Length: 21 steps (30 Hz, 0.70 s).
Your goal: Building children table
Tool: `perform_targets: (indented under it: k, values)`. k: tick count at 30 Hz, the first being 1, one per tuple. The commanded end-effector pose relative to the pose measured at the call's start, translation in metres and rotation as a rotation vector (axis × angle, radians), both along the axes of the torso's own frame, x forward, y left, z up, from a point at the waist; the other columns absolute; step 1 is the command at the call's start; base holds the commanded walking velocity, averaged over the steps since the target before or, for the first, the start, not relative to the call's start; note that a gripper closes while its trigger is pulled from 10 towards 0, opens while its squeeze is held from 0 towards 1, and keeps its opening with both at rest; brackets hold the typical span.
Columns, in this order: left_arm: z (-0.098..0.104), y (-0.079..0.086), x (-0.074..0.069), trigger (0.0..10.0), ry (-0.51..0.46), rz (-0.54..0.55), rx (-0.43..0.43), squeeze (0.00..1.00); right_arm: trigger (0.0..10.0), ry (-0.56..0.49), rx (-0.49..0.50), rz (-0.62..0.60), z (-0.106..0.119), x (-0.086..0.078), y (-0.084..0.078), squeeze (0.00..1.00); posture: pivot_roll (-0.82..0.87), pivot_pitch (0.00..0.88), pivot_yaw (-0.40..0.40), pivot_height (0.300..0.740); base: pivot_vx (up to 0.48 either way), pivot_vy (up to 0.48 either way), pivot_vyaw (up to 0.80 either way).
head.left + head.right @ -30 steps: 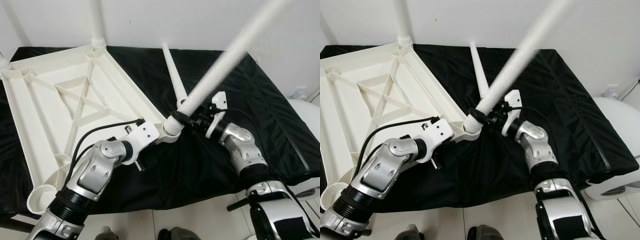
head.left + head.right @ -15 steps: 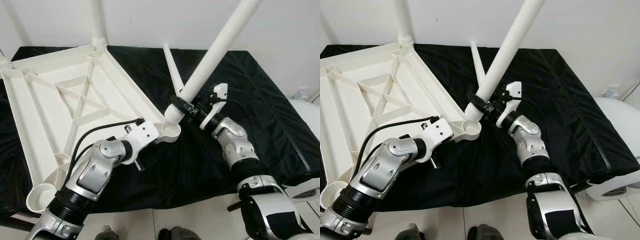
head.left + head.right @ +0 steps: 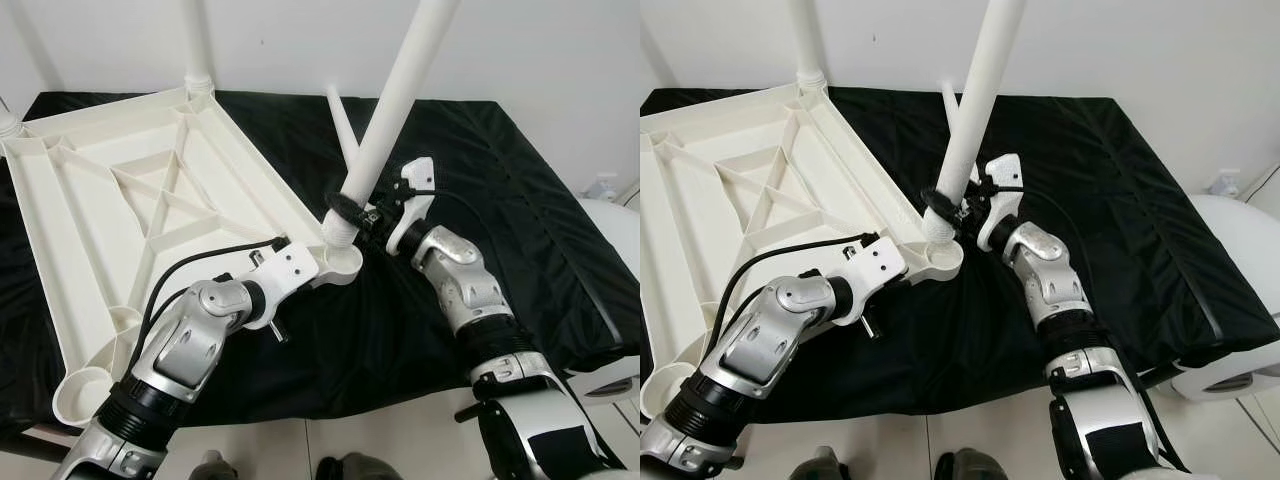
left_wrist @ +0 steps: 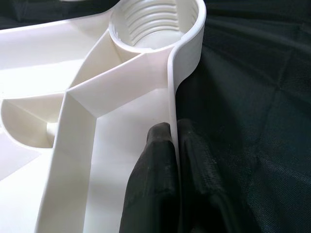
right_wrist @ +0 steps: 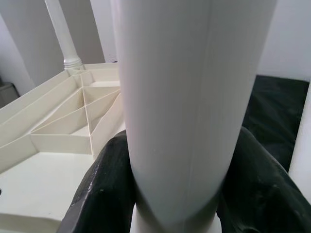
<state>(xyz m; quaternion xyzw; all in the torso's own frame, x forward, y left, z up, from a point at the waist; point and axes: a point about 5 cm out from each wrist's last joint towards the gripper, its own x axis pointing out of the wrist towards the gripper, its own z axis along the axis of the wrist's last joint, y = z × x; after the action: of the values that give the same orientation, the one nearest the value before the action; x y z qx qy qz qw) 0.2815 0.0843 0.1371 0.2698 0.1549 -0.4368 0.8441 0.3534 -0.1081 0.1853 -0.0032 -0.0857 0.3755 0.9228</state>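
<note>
Your right gripper [image 5: 175, 194] is clamped on the white table leg [image 3: 395, 100], black fingers [image 5: 104, 194] wrapped around both sides of it near its lower end; the right wrist view shows that grip close up, plus the ribbed underside of the tabletop [image 5: 58, 131] behind. Head views add what the wrist can't: the leg tilts steeply up past the frame top, its threaded end [image 3: 338, 232] just above the corner socket [image 3: 345, 265], not clearly seated. Your left gripper [image 4: 170, 184] pinches the tabletop's thin rim wall, one finger [image 4: 150, 184] inside and one outside, narrow hold; the left wrist view shows the threaded socket [image 4: 153, 22] open just ahead of the fingers. In the eye views the upside-down tabletop [image 3: 130, 200] lies on the black cloth [image 3: 480, 200], its socket corner near the middle of the cloth. A fitted leg [image 3: 197, 45] stands upright at the far corner, and a spare leg [image 3: 345, 140] lies on the cloth behind the held one, close to it. Open cloth to your right; white wall [image 3: 280, 40] close behind.
</note>
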Motion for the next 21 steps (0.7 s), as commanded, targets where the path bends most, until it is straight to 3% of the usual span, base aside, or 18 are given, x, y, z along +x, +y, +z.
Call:
perform_targets:
  k: [1, 9, 11, 14, 17, 21]
  values:
    - [-0.011, 0.005, 0.001, 10.0, -0.006, 0.072, 0.007, 0.0, 10.0, -0.007, -0.004, -0.056, 0.003, 0.0, -0.003, 0.0, 0.05, 0.004, -0.098, 0.74, 0.0, 0.0, 0.0]
    - [-0.011, 0.004, 0.002, 10.0, -0.008, 0.082, -0.007, 0.0, 10.0, 0.004, 0.026, -0.12, 0.004, -0.004, 0.0, 0.0, 0.05, 0.002, -0.098, 0.74, 0.0, 0.0, 0.0]
    - [-0.012, 0.003, 0.0, 10.0, -0.003, 0.075, -0.011, 0.0, 10.0, 0.068, 0.069, -0.193, -0.002, -0.015, 0.007, 0.0, 0.05, 0.004, -0.092, 0.74, 0.0, 0.0, 0.0]
    - [-0.012, 0.003, 0.0, 10.0, -0.003, 0.075, -0.011, 0.0, 10.0, 0.068, 0.069, -0.193, -0.002, -0.015, 0.007, 0.0, 0.05, 0.004, -0.092, 0.74, 0.0, 0.0, 0.0]
    - [-0.011, 0.003, -0.001, 10.0, -0.001, 0.062, -0.011, 0.0, 10.0, 0.165, 0.115, -0.241, -0.012, -0.033, 0.019, 0.0, 0.04, 0.01, -0.085, 0.74, 0.0, 0.0, 0.0]
    - [-0.011, 0.002, 0.0, 10.0, -0.003, 0.055, -0.01, 0.0, 10.0, 0.209, 0.126, -0.255, -0.017, -0.042, 0.023, 0.0, 0.04, 0.013, -0.083, 0.74, 0.0, 0.0, 0.0]
